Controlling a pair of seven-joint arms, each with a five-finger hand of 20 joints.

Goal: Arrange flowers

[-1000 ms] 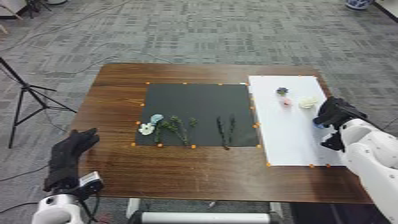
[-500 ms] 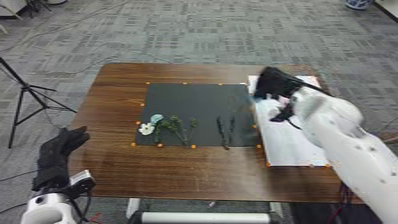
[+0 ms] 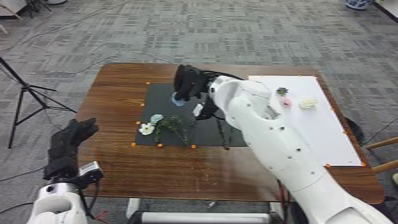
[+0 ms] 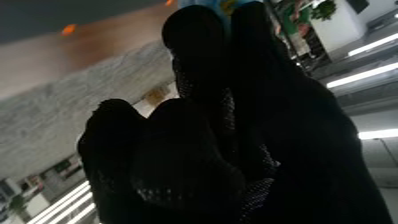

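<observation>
Fingers of the right hand (image 3: 187,79), nearly closed, pinch a pale blue, yellow-touched flower (image 3: 178,101).

Grey carpet (image 3: 240,37) w/ pattern surrounds the tabletop (image 3: 178,172); blk tripod (image 3: 26,88) stands nr its left edge; ceiling lights (image 4: 362,74) are bright.

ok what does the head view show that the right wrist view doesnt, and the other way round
Head view: left hand, tripod, white sheet, pink flower, green stems.
Right wrist view: ceiling lights, leafy plant.
Both: right hand holding a blue flower, dark mat, table, orange marks, grey floor.
</observation>
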